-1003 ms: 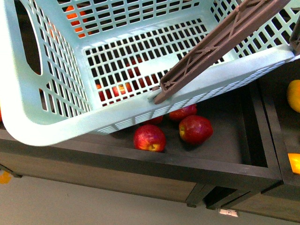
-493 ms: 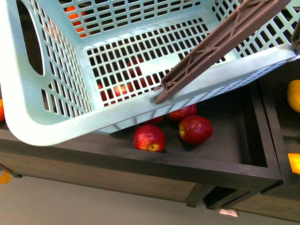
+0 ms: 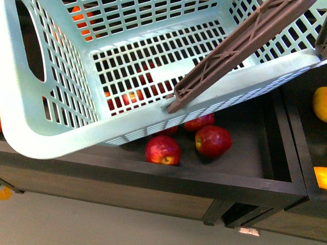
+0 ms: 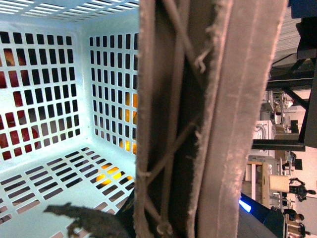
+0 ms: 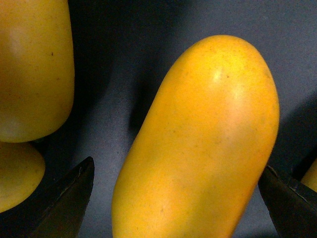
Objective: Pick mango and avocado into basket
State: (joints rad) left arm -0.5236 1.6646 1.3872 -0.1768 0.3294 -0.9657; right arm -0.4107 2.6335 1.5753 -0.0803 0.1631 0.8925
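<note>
Between the wide-open fingers of the right gripper (image 5: 181, 201) the mango (image 5: 198, 134) is seen lying on a dark bin floor, straddled but not gripped. A slip could be caused by its smooth, rounded skin if the jaws are closed off-centre. The basket (image 3: 61, 138) is hung tilted above red apples (image 3: 162, 150), so dropped fruit might roll. The left gripper is holding the basket by its brown handle (image 4: 198, 124). No avocado is seen.
</note>
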